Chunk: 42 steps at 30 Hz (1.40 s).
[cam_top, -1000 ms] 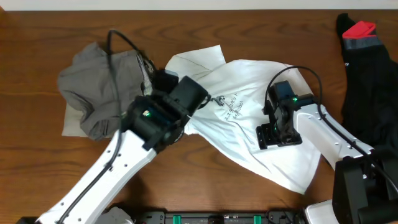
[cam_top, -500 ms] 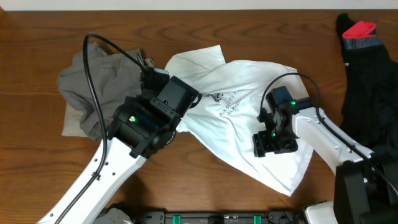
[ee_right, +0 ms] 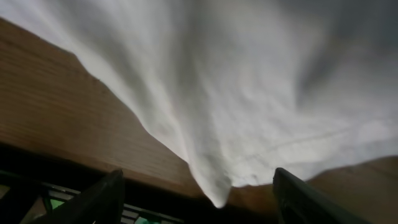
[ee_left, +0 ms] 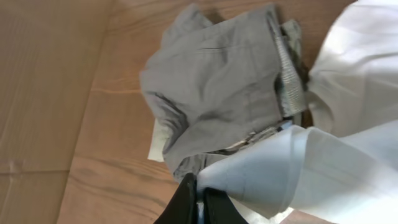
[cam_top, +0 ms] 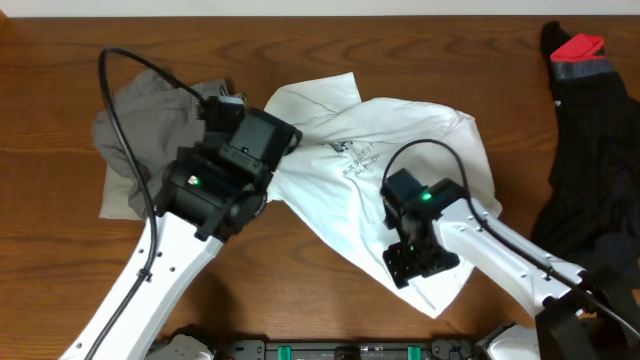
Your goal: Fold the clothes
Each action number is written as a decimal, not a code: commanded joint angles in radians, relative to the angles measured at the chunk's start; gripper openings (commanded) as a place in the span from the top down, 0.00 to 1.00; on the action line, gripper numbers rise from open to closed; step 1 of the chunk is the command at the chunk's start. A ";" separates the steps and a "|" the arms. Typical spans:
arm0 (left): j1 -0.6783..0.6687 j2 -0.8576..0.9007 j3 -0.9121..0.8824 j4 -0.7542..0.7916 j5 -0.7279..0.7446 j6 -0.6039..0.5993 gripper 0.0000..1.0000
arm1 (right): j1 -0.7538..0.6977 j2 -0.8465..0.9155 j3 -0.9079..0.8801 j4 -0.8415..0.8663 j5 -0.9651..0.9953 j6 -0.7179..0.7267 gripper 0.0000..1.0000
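Note:
The white T-shirt (cam_top: 410, 170) lies spread and creased across the table's middle, its small print (cam_top: 352, 157) facing up. My left gripper (cam_top: 268, 160) sits at the shirt's left edge, shut on a fold of white cloth (ee_left: 292, 162), which is pinched between the black fingers (ee_left: 186, 202). In the left wrist view that gripper (ee_left: 200, 204) points toward the grey-khaki garment (ee_left: 217, 81). My right gripper (cam_top: 412, 265) hovers open over the shirt's front corner (ee_right: 214, 186). The corner hangs between the wide-apart fingers (ee_right: 102, 199), touching neither.
The grey-khaki garment (cam_top: 140, 130) lies bunched at the left over a pale sheet (cam_top: 115, 200). A black garment (cam_top: 585, 130) with a red part (cam_top: 578, 48) drapes along the right edge. The table's front edge runs just beyond the right gripper.
My left gripper has drawn back to the left with the shirt's edge in it, dragging the shirt leftward. The right gripper has travelled down and left to the shirt's front corner.

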 commanded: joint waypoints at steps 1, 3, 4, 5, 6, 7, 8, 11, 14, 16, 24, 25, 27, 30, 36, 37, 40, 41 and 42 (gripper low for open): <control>0.024 -0.010 0.006 0.004 -0.037 0.006 0.94 | 0.072 -0.010 -0.010 -0.018 0.025 0.092 0.27; 0.024 -0.010 0.006 0.005 -0.038 0.006 0.94 | 0.122 -0.010 -0.010 -0.029 0.027 0.112 0.27; 0.024 -0.010 0.006 0.005 -0.038 0.006 0.94 | 0.143 -0.010 -0.011 -0.031 0.027 0.129 0.27; 0.024 -0.010 0.006 0.005 -0.038 0.006 0.94 | 0.167 -0.010 -0.014 -0.030 0.027 0.156 0.27; 0.024 -0.010 0.006 0.005 -0.038 0.006 0.94 | 0.188 -0.010 -0.017 -0.029 0.027 0.183 0.27; 0.024 -0.010 0.006 0.005 -0.038 0.006 0.94 | 0.209 -0.010 -0.021 -0.029 0.027 0.209 0.28; 0.024 -0.010 0.006 0.005 -0.038 0.006 0.94 | 0.227 -0.010 -0.026 -0.029 0.031 0.230 0.28; 0.024 -0.010 0.006 0.005 -0.038 0.005 0.94 | 0.261 -0.009 -0.050 -0.013 0.033 0.290 0.29; 0.024 -0.010 0.006 0.005 -0.038 0.006 0.94 | 0.264 -0.008 -0.096 0.016 0.033 0.343 0.30; 0.024 -0.010 0.006 0.005 -0.037 0.005 0.94 | 0.263 -0.008 -0.130 0.058 0.024 0.352 0.31; 0.024 -0.010 0.006 0.012 -0.037 0.005 0.94 | 0.259 -0.003 -0.165 0.095 -0.016 0.381 0.43; 0.024 -0.010 0.006 0.012 -0.037 0.005 0.94 | 0.259 -0.003 -0.165 0.094 -0.016 0.404 0.45; 0.024 -0.011 0.006 0.012 -0.037 0.006 0.94 | 0.259 0.000 -0.171 0.094 -0.027 0.488 0.47; 0.024 -0.016 0.006 0.012 -0.037 0.006 0.94 | 0.259 0.017 -0.187 0.118 -0.031 0.577 0.45; 0.024 -0.031 0.006 0.012 -0.037 0.006 0.94 | 0.259 0.081 -0.212 0.226 -0.029 0.663 0.51; 0.024 -0.034 0.006 0.012 -0.037 0.006 0.94 | 0.259 0.096 -0.214 0.237 -0.019 0.663 0.56; 0.024 -0.047 0.006 0.012 -0.037 0.006 0.94 | 0.248 0.121 -0.214 0.237 0.010 0.665 0.73; 0.024 -0.049 0.006 0.012 -0.037 0.006 0.94 | 0.241 0.121 -0.214 0.237 0.012 0.664 0.82; 0.024 -0.054 0.006 0.012 -0.037 0.006 0.94 | 0.233 0.118 -0.213 0.236 0.019 0.663 0.93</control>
